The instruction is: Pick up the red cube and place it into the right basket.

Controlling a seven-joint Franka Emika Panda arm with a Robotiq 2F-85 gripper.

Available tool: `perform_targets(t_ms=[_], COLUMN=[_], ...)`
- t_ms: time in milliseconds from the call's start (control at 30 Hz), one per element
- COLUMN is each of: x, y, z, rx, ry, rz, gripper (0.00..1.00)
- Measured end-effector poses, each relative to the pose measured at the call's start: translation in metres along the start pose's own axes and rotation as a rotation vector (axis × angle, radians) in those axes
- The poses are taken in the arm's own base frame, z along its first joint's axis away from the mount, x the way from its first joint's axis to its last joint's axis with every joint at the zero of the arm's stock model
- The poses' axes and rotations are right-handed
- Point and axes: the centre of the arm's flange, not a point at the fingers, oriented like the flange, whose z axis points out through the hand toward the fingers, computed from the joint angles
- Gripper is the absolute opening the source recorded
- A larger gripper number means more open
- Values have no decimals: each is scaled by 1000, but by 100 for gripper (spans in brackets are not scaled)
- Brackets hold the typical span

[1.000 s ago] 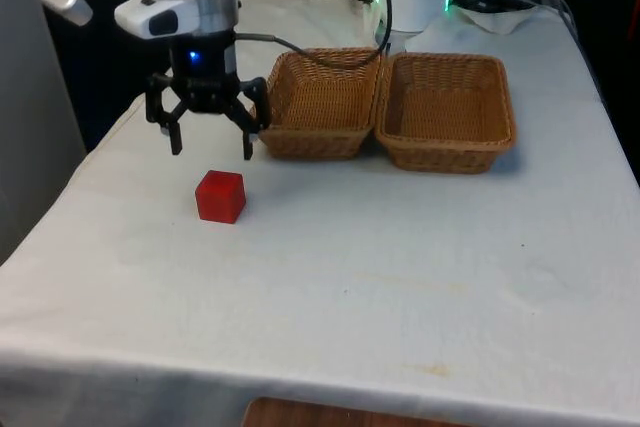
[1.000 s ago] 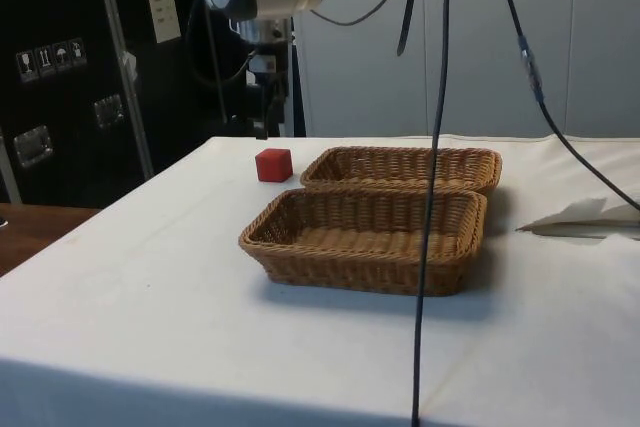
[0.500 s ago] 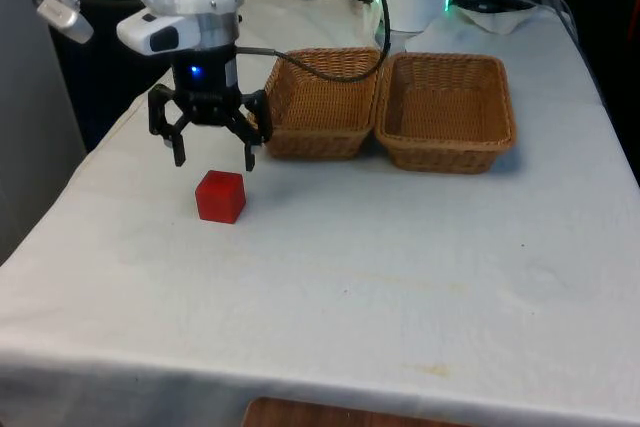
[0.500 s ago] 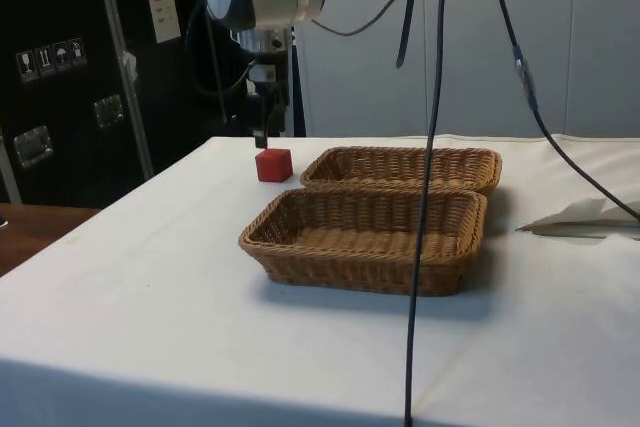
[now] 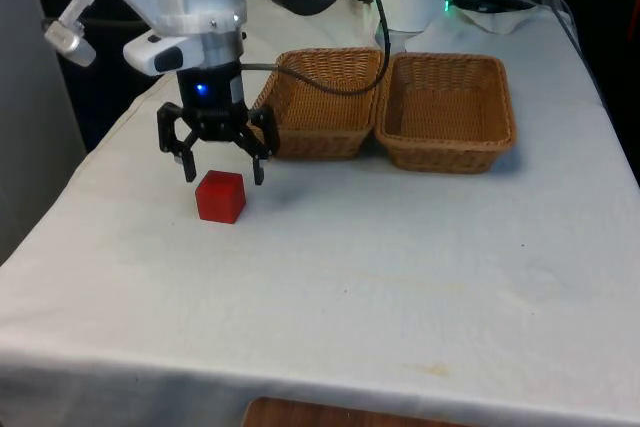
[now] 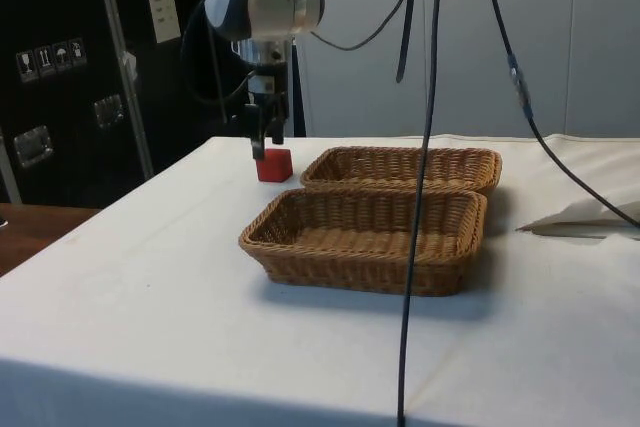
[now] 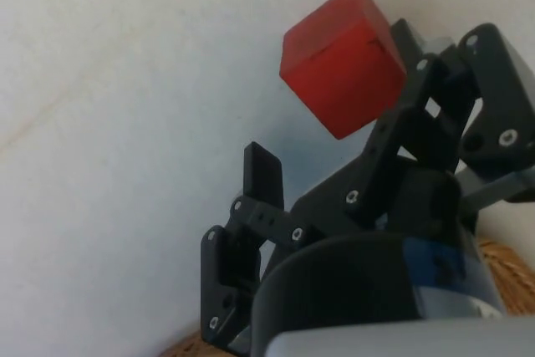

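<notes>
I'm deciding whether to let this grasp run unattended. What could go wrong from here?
The open black gripper hangs just above the small red cube. In the wrist view the cube sits turned at an angle, close to one finger, so closing may nudge or spin it rather than grip it squarely. Two woven wicker baskets stand touching; the cube could land in the nearer basket instead of the right basket, on the front view's right.

The front camera is looking down across the table (image 5: 420, 277) from some way off. The side camera is sitting low at the table's (image 6: 150, 287) edge, facing across it. The wrist camera is looking down, close above the cloth. All three are sharing the red cube (image 5: 220, 196) (image 6: 273, 164) (image 7: 343, 58).
</notes>
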Motion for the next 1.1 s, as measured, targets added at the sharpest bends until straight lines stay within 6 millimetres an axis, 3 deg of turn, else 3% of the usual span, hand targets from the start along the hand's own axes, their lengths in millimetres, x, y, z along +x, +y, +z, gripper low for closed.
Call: perform_targets(t_ms=[800,833,900,933,1100], x=[2,2,2,2,2], y=[1,1,1,1,1], z=[25,25,26,26,27], rx=[-8,-8,-8,-8,-8], ry=[-19,-19,-20,-20,-22], rz=[-2,-2,-2,-2,-2], gripper=[99,92,56,56,2])
